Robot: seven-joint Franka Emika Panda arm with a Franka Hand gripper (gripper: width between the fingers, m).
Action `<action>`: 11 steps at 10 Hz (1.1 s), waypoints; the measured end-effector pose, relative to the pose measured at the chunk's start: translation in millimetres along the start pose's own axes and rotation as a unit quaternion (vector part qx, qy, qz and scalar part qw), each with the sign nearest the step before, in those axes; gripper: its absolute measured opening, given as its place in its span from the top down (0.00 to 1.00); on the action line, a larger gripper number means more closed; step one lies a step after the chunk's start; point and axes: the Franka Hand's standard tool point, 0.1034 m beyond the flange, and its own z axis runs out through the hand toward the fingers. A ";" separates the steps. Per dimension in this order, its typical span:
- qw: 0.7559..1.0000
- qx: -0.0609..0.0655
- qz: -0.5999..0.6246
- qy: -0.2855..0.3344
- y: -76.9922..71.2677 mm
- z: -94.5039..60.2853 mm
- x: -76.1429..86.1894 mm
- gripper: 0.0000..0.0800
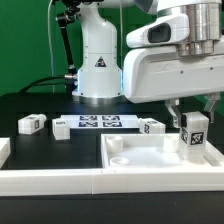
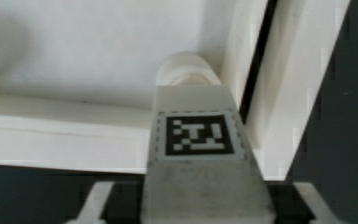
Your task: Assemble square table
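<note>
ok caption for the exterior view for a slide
Franka end effector holding a tagged white leg upright over the square tabletop, three loose legs beside the marker board

I can read no words or numbers anywhere. The table leg [image 2: 195, 120] clamped in my gripper [image 1: 193, 118] bears a black-and-white square tag [image 2: 197, 135]. Similar tags mark three loose legs [image 1: 31, 123] [image 1: 61, 127] [image 1: 152, 126], and two rows of them cover the marker board [image 1: 98, 123]. A dark triangular sign [image 1: 100, 62] sits on my white base [image 1: 98, 82], too small to read.
</note>
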 end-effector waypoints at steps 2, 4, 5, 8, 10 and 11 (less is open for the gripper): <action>1.000 0.001 0.010 0.000 -0.1 0.0 0.0 0.64; 0.999 0.005 0.041 0.012 0.3 0.0 -0.8 0.64; 0.996 0.005 0.088 0.021 -2.0 0.1 -1.5 0.64; 0.974 0.014 0.223 0.028 -10.4 1.2 -1.2 0.64; 0.946 0.013 0.324 0.026 -9.1 1.4 -2.0 0.64; 0.932 0.012 0.363 0.026 -8.7 1.5 -2.1 0.64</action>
